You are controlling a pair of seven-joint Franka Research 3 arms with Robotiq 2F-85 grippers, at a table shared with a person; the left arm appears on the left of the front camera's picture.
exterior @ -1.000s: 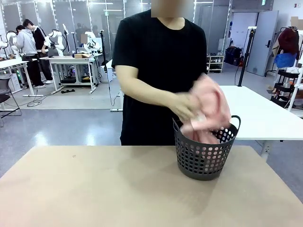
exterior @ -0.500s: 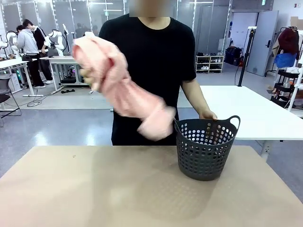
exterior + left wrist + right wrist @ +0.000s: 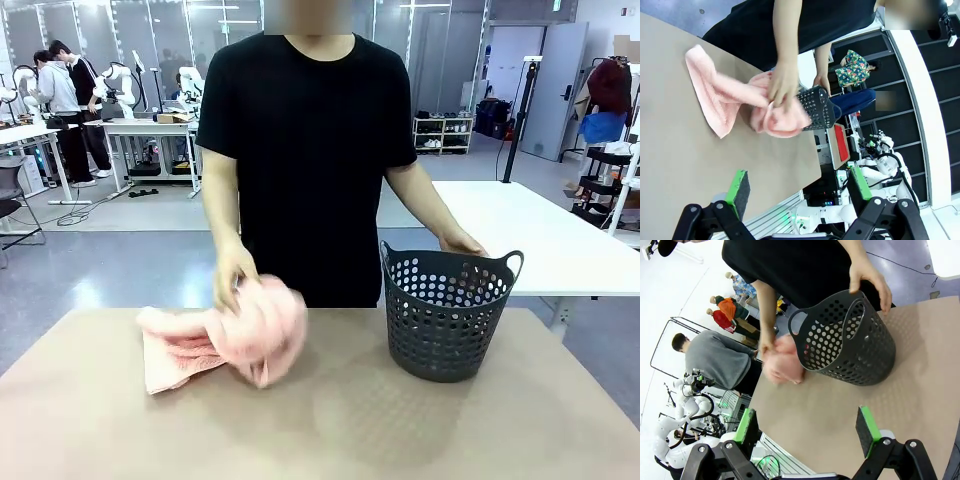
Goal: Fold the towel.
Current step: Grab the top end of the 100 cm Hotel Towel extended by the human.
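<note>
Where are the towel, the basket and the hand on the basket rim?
towel (image 3: 222, 340): front view, its bunched middle.
basket (image 3: 445, 335): front view, its front wall.
hand on the basket rim (image 3: 462, 242): front view, back of the hand.

Dark basket (image 3: 445, 330) on tan table (image 3: 300, 430)

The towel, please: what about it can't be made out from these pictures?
- Front view: the towel has a bunched end that is motion-blurred under the person's hand; its folds are unreadable.
- Right wrist view: the basket cuts off one side of it; the rest is blurred.
- Left wrist view: the hand covers its middle.
</note>
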